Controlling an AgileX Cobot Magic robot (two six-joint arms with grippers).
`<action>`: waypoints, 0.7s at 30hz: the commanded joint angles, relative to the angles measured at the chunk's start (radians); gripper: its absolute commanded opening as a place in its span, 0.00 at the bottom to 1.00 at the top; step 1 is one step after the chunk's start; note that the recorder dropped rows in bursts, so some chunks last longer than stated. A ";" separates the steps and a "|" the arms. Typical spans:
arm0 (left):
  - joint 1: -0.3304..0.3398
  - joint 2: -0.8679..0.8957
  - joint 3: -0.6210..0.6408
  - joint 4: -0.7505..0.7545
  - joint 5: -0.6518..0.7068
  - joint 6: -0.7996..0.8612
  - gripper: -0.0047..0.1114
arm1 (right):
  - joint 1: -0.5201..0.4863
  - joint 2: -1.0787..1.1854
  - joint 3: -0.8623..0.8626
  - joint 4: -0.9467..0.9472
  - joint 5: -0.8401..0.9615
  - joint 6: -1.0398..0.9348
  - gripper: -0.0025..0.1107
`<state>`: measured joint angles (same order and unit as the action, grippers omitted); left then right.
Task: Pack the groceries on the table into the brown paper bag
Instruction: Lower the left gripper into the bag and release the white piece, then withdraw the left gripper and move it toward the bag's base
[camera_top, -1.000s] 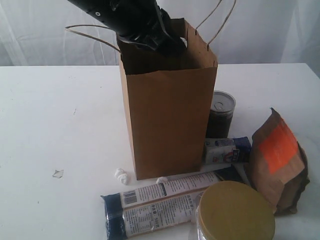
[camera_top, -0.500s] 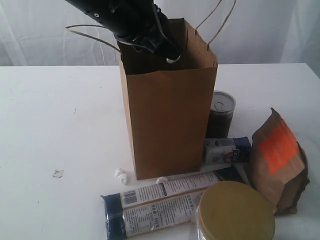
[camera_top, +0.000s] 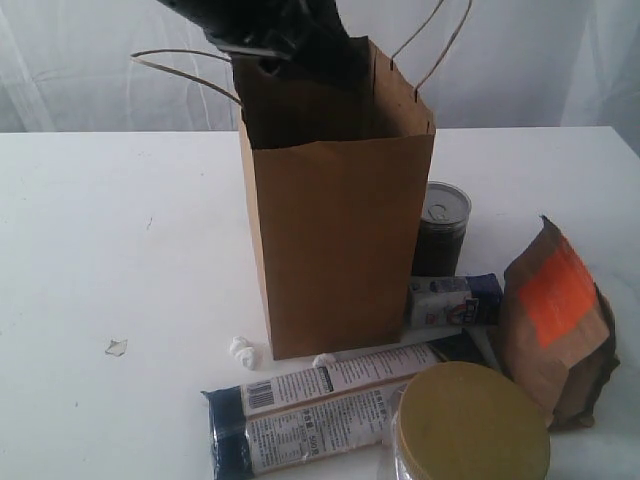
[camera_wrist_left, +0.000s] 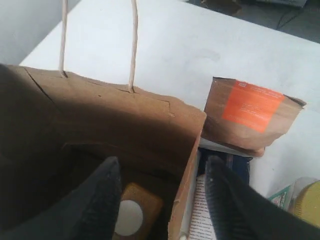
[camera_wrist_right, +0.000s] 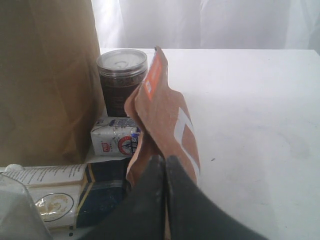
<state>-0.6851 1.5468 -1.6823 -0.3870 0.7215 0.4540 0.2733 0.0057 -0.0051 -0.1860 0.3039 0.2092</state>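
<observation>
The brown paper bag (camera_top: 340, 220) stands upright mid-table. My left gripper (camera_wrist_left: 162, 161) hangs open over its mouth, one finger (camera_wrist_left: 102, 200) above the inside and the other finger (camera_wrist_left: 227, 200) beyond the bag's wall. Nothing is between them. The yellow-grain bottle (camera_wrist_left: 129, 217) sits deep in the bag, white cap up. On the table lie the can (camera_top: 443, 228), the blue-white packet (camera_top: 455, 300), the brown pouch (camera_top: 555, 320), the long packet (camera_top: 330, 410) and the gold-lidded jar (camera_top: 470, 425). My right gripper (camera_wrist_right: 165, 161) is shut, just short of the pouch (camera_wrist_right: 165, 112).
The left arm (camera_top: 280, 30) reaches in from the upper left over the bag's string handles (camera_top: 180, 70). A clear wrapper scrap (camera_top: 117, 347) and small white bits (camera_top: 243, 349) lie left of the bag's foot. The table's (camera_top: 100, 220) left half is bare white.
My left gripper has opened and risen from inside the bag mouth to just above it. The bottle stays down in the bag. The right gripper has not moved.
</observation>
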 joint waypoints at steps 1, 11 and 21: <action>-0.003 -0.101 -0.006 0.008 0.005 -0.009 0.51 | -0.006 -0.006 0.005 -0.002 -0.006 0.003 0.02; -0.003 -0.374 -0.006 0.524 0.337 -0.336 0.46 | -0.006 -0.006 0.005 -0.002 -0.006 0.003 0.02; -0.003 -0.606 0.185 0.655 0.500 -0.436 0.46 | -0.006 -0.006 0.005 -0.002 -0.006 0.003 0.02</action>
<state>-0.6851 0.9955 -1.5856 0.2651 1.1322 0.0473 0.2733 0.0057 -0.0051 -0.1860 0.3039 0.2092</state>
